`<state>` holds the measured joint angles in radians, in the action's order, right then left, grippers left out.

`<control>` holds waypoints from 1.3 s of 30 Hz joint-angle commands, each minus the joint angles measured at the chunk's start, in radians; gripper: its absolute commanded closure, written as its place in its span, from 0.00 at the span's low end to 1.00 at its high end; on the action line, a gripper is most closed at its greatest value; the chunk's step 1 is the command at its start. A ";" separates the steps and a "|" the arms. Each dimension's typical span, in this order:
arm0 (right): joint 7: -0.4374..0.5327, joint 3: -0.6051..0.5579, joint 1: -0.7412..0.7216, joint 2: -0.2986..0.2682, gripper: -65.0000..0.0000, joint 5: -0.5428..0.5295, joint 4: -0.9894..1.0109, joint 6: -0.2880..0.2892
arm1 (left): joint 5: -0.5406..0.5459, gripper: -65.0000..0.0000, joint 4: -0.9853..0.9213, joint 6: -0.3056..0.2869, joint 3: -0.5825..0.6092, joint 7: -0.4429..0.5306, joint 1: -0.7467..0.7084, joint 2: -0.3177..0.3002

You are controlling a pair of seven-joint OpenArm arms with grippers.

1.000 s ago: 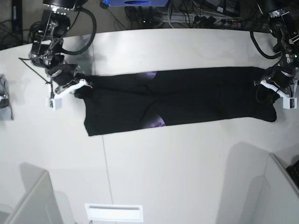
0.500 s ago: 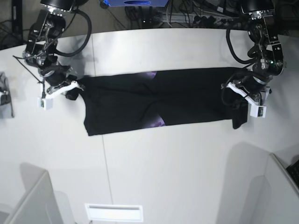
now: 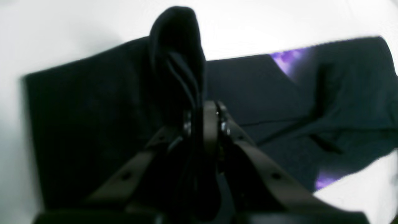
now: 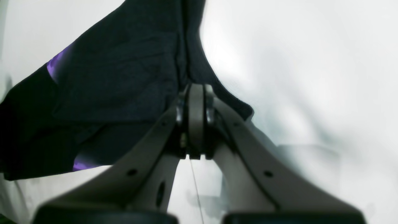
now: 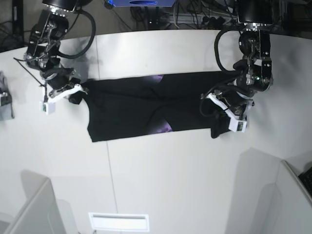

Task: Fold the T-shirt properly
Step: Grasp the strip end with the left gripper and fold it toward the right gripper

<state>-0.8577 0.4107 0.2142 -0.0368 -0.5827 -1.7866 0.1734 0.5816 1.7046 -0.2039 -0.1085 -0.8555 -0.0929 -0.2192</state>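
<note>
i'm mid-fold. at the left of the base view my right claw (image 5: 78, 92) is clamped on the t-shirt (image 5: 146, 109), holding that end above the counter (image 5: 161, 175). at right, my left claw (image 5: 222, 114), bent low, grips the lifted far end. next: carry it leftward and lay it flat.

White table (image 5: 161, 180); cables (image 5: 204, 17) and blue box (image 5: 141, 2) behind.
</note>
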 commanded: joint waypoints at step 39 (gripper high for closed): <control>0.019 0.003 -0.011 -0.008 1.00 -0.010 -0.014 0.008 | 0.021 1.00 -0.007 0.067 0.140 0.020 0.043 0.040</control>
<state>-0.8574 0.4107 0.2119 -0.0357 -0.5819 -1.7855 0.1734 0.5846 1.6798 -0.1337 0.0326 -0.8532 -0.0658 -0.1749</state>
